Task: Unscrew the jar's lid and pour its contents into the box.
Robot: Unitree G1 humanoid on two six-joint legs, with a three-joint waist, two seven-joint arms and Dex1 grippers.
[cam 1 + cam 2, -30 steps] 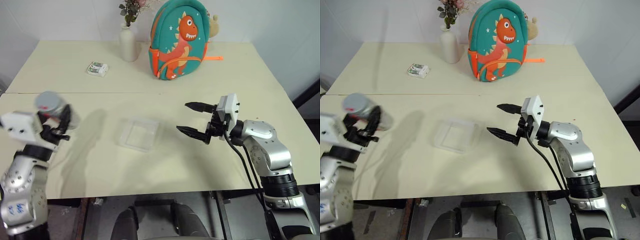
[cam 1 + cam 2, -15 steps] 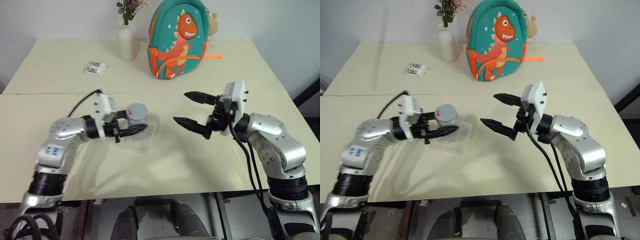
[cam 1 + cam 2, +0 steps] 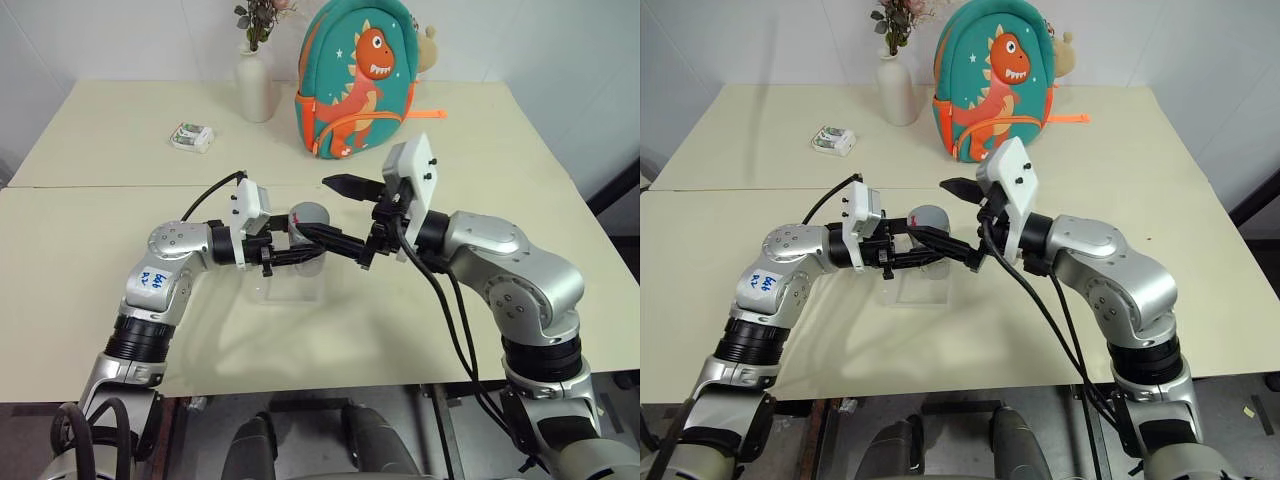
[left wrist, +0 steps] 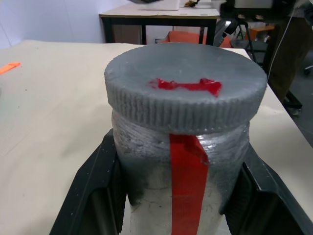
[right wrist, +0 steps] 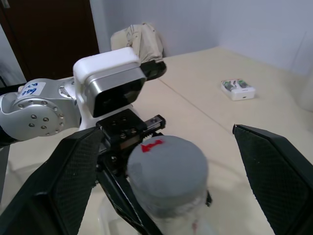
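1. Left tool (image 3: 300, 244) clamps the jar (image 4: 181, 191) by its body, below the lid (image 4: 185, 85), holding it upright over the box (image 3: 285, 288) at mid surface (image 3: 100, 230).
2. Right tool (image 3: 335, 215) stands wide apart, one finger either side of the lid, not touching.
3. Jar looks light, rigid, smooth-walled and likely slippery; ribbed lid edge is the best grip for twisting.
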